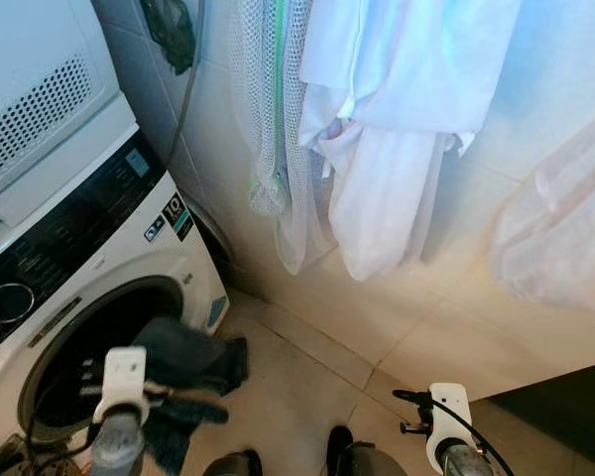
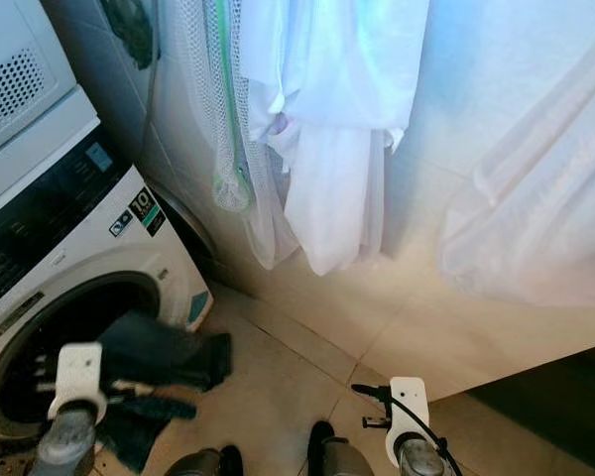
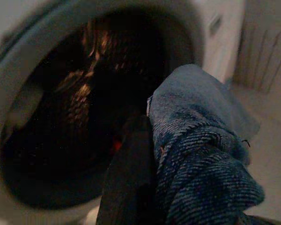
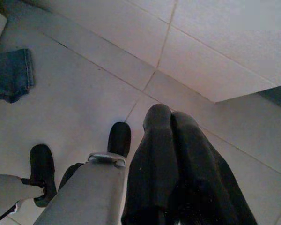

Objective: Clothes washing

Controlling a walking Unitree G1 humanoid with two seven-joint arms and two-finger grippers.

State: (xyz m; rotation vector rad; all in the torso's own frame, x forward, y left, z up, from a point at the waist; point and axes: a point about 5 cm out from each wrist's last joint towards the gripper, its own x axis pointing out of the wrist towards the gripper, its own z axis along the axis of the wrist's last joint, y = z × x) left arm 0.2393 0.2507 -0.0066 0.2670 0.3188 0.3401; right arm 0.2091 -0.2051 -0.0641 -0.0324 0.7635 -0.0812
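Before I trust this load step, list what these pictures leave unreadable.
- Drum contents: the washing machine opening is dark and blurred in the left wrist view.
- Left tool: the jeans cover its grip.
- Panel labels: too small in the eye views.
- Right tool: lower part cut off by the frame edge.

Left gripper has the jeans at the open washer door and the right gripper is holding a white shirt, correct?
Not quite. The left gripper does hold the jeans at the open washer, but the right wrist view shows the right gripper shut on nothing, over bare floor tiles.
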